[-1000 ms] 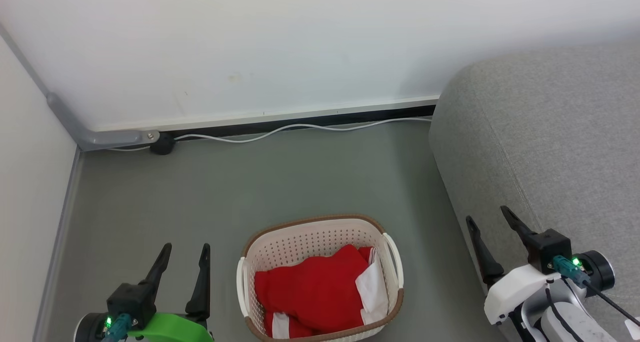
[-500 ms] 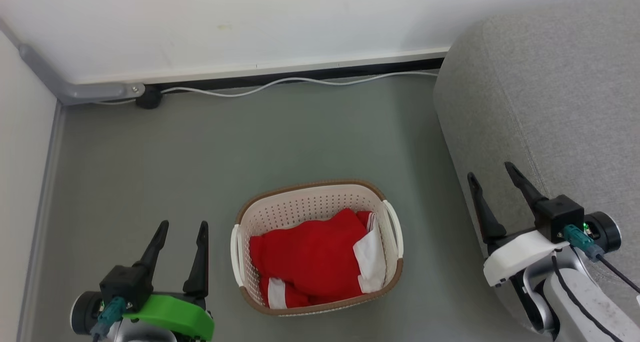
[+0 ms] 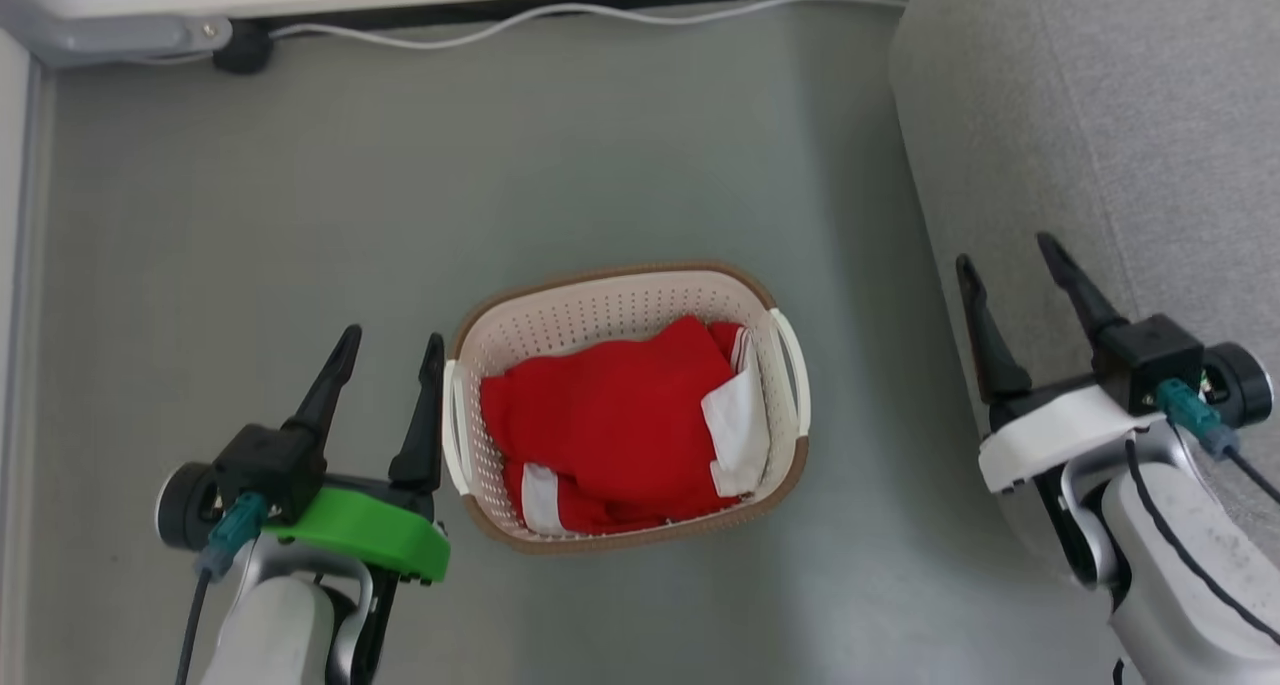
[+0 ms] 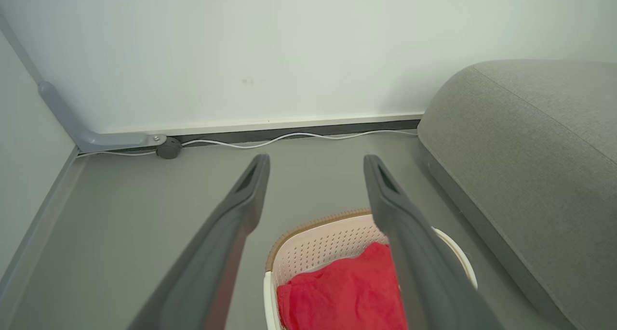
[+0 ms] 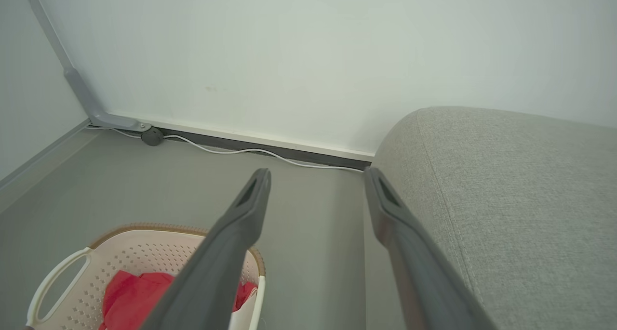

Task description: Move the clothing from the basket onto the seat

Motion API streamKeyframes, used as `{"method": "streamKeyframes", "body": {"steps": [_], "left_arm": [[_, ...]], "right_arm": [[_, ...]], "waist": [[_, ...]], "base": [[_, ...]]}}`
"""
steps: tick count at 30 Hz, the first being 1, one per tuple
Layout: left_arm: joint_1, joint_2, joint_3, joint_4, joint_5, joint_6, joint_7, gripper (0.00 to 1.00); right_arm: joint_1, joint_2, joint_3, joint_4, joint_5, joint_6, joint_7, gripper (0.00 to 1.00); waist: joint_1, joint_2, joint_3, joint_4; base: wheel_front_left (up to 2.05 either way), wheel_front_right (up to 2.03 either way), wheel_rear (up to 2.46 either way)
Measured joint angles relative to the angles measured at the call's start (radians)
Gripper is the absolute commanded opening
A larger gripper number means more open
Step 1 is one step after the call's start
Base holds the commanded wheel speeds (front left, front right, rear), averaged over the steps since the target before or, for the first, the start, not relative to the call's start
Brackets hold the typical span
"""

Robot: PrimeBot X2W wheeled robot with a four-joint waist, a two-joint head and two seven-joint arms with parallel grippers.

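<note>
The cream perforated basket (image 3: 600, 310) with a brown rim stands on the grey floor in the middle of the head view. Red clothing (image 3: 600, 425) with white panels fills it. The basket (image 4: 318, 245) and clothing (image 4: 342, 296) also show low in the left wrist view, and the basket (image 5: 144, 248) and clothing (image 5: 130, 298) in the right wrist view. My left gripper (image 3: 390, 343) hovers open just left of the basket, empty. My right gripper (image 3: 1005, 250) is open and empty at the edge of the light grey seat (image 3: 1100, 95), to the basket's right.
A white cable (image 3: 560, 15) and a black plug (image 3: 240, 47) lie along the baseboard at the far wall. A grey conduit (image 3: 100, 33) runs into the left corner. Bare grey floor (image 3: 300, 195) lies beyond the basket.
The head camera has tilted down, so wall and basket slide up the picture. Both grippers show higher in the picture too, still open.
</note>
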Motion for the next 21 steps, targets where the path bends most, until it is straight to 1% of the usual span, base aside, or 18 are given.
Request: {"method": "streamKeyframes", "body": {"steps": [4, 10, 11, 13, 16, 21], "left_arm": [[-0.046, -0.003, -0.023, 0.001, 0.002, -0.005, 0.018, 1.00], [-0.117, -0.007, -0.084, 0.001, 0.026, -0.014, 0.049, 1.00], [-0.145, -0.007, -0.109, 0.001, 0.047, -0.019, 0.064, 1.00], [-0.175, -0.008, -0.135, 0.000, 0.055, -0.022, 0.077, 1.00], [-0.227, -0.011, -0.169, -0.002, 0.065, -0.024, 0.100, 1.00], [-0.289, -0.013, -0.218, 0.007, 0.095, -0.032, 0.152, 1.00]], "right_arm": [[-0.047, 0.001, -0.012, -0.022, -0.009, 0.000, 0.000, 1.00], [-0.133, 0.011, -0.026, -0.076, -0.027, 0.000, 0.000, 1.00], [-0.164, 0.019, -0.030, -0.094, -0.034, 0.000, 0.000, 1.00], [-0.192, 0.027, -0.030, -0.110, -0.041, 0.000, 0.000, 1.00], [-0.228, 0.039, -0.029, -0.127, -0.052, 0.001, 0.000, 1.00], [-0.278, 0.077, -0.027, -0.150, -0.053, 0.002, -0.003, 1.00]], "waist": [[0.0001, 0.0000, 0.057, 0.000], [0.0001, 0.0000, 0.142, -0.002], [0.0001, 0.0000, 0.170, -0.004], [0.0001, 0.0000, 0.199, -0.007], [0.0001, 0.0000, 0.241, -0.014], [0.0001, 0.0000, 0.310, -0.037]], "base": [[0.00, 0.00, 0.00], [0.00, 0.00, 0.00], [0.00, 0.00, 0.00], [0.00, 0.00, 0.00], [0.00, 0.00, 0.00], [0.00, 0.00, 0.00]]}}
